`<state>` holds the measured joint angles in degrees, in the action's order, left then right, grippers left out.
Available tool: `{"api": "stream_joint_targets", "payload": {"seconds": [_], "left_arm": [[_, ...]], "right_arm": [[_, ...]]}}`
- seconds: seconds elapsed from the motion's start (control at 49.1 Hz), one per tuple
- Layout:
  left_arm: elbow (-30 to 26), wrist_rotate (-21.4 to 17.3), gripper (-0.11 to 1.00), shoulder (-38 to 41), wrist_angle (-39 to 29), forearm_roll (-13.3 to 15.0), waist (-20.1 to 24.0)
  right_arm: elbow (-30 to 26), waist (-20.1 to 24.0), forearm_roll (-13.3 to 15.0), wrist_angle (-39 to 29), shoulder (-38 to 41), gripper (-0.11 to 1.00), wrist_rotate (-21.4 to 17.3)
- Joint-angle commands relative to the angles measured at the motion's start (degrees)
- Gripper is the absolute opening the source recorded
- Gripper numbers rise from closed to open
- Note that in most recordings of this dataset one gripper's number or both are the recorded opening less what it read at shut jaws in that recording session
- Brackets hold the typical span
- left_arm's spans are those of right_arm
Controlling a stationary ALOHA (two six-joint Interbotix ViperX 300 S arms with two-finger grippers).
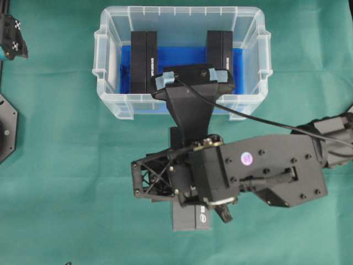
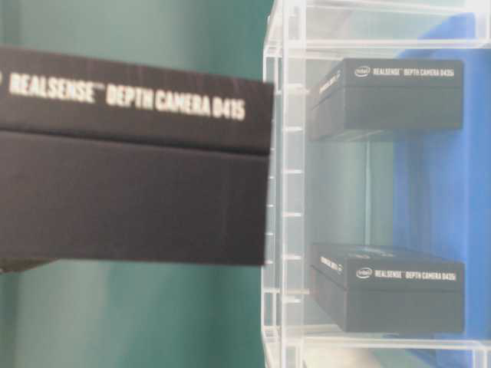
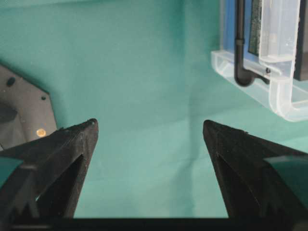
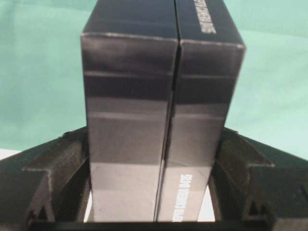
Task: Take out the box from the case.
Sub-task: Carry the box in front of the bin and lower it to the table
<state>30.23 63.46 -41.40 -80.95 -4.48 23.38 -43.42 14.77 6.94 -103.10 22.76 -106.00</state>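
Note:
The case (image 1: 102, 61) is a clear plastic tub at the top centre, lined with a blue cloth (image 1: 182, 58). Two black boxes stand inside it, one at the left (image 1: 143, 62) and one at the right (image 1: 222, 52); the table-level view shows them through the case wall (image 2: 284, 192). My right gripper (image 4: 154, 134) is shut on a third black box (image 4: 159, 72). That box is outside the case, over the green cloth (image 1: 190, 218), and the arm hides most of it. My left gripper (image 3: 149, 124) stands open over bare cloth, left of the case corner (image 3: 288, 103).
Green cloth (image 1: 66, 193) covers the table. A black base plate (image 1: 5, 127) sits at the left edge. The right arm's body (image 1: 265, 171) and its cable (image 1: 248, 116) stretch across the lower right and over the case's front rim.

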Motion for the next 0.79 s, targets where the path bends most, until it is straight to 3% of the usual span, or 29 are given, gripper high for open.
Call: {"api": "stream_joint_targets", "payload": {"seconds": [0.0,0.326,0.773], "left_arm": [[-0.62,0.00,0.90,-0.09,0.18,0.00,0.18],[-0.62,0.18,0.90,-0.18,0.00,0.00,0.18],[-0.53,0.09,0.90,-0.26,0.00,0.00,0.18]], "right_arm": [[-1.58,-0.18,0.26,-0.18,-2.37,0.67,-0.09],[0.88,-0.26,1.23,-0.09,-1.23,0.67,0.18],[17.05,-0.62,0.26,13.71,-1.05,0.67,-0.53]]}}
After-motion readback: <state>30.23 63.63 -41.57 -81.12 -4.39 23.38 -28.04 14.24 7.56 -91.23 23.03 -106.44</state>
